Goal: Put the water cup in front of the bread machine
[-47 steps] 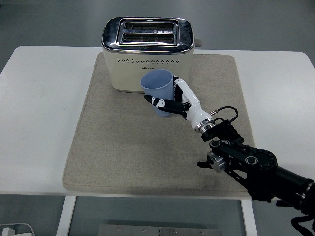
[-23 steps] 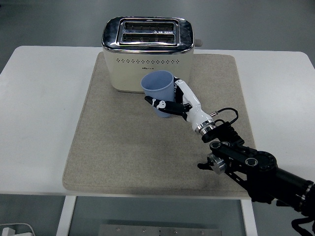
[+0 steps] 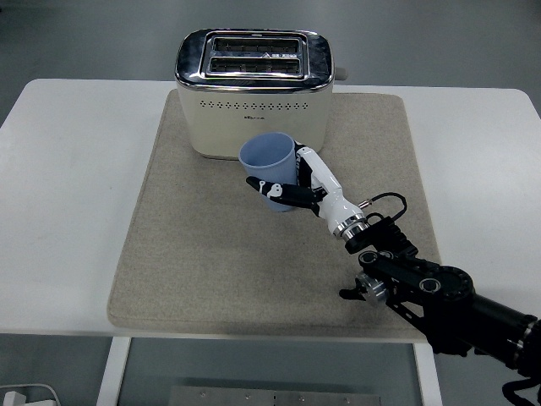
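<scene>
Right hand [image 3: 292, 188] is wrapped around the blue water cup [image 3: 270, 169], fingers curled on its lower half, cup upright and sitting just in front of the bread machine [image 3: 252, 89], over the beige mat [image 3: 194, 254]. Can't tell if it's touching down yet tbh. Risk imo: letting go while it's not flat on the mat = it tips. Also fingers dragging the wall on the way out could knock it into the machine, bc it's rly close.

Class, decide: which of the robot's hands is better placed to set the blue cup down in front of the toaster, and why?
The right hand: it already grips the blue cup, just in front of the toaster. No left arm shows.
</scene>
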Controlling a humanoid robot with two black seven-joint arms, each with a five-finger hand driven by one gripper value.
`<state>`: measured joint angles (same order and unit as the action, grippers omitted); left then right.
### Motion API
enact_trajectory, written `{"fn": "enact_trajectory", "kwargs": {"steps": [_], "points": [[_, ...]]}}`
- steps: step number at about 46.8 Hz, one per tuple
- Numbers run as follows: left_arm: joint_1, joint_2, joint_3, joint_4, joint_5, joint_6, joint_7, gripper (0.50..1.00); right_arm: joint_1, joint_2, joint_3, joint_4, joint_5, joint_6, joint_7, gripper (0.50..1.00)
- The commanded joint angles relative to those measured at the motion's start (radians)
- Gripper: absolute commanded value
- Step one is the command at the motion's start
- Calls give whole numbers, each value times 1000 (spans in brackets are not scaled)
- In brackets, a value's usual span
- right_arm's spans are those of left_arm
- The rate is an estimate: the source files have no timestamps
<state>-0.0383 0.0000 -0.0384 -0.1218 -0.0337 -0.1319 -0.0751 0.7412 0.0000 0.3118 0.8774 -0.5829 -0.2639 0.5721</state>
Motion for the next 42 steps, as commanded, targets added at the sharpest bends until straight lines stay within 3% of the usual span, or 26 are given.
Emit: {"fn": "enact_trajectory", "kwargs": {"steps": [1, 4, 42], "points": [[0, 0, 0, -1, 0, 0, 0, 1000, 1, 0, 1, 0, 0, 0, -1, 864], [0, 0, 0, -1, 0, 0, 0, 1000, 3, 0, 1, 0, 2, 0, -1, 905], [0, 0, 0, 1, 0, 0, 0, 1000, 4, 0, -5, 8, 2, -6, -1, 909]]}}
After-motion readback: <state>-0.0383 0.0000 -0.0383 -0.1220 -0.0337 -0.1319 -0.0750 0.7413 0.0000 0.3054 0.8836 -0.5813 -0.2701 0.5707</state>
